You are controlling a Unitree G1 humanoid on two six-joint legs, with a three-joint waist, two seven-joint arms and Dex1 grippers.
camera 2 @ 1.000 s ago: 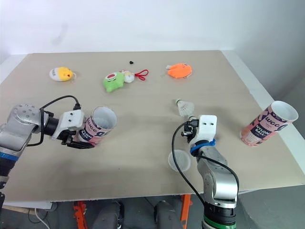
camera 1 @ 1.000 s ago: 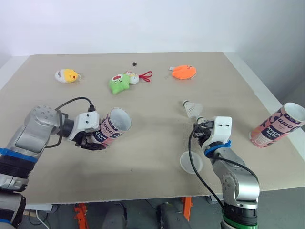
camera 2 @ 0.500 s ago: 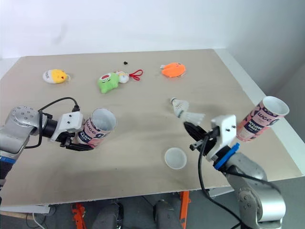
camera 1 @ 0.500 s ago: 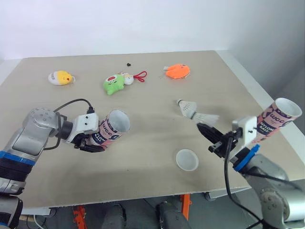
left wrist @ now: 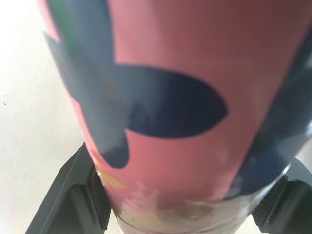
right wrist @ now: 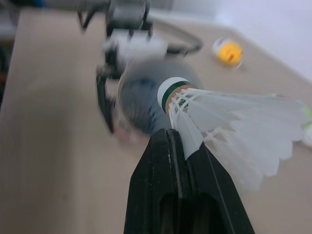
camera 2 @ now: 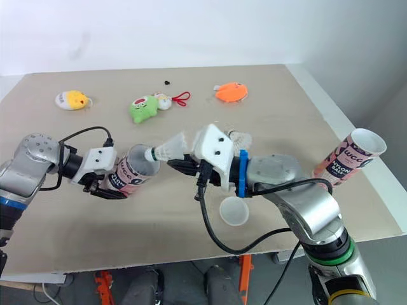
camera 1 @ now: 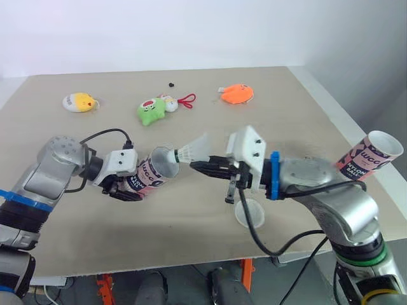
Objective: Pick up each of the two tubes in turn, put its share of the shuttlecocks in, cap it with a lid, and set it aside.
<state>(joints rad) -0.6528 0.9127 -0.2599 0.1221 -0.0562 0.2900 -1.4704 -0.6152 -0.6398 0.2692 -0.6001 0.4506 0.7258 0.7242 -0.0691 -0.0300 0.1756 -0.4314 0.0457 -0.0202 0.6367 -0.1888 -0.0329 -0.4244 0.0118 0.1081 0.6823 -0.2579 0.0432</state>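
Having been swung across from the right of the worktop, the right gripper, fingers clamped on a shuttlecock, is now held cork-first at the mouth of the tilted tube clamped in the left gripper, so insertion is judged imminent.

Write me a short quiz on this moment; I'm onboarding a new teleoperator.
1. True or false: the left gripper is shut on a tube whose open mouth is tipped toward the right gripper.
2. The right gripper holds: A a spoon, B a shuttlecock, C a cloth.
3. Where is the white lid?
Key: 1 true. 2 B. 3 Lying on the table beneath the right arm, capping nothing.
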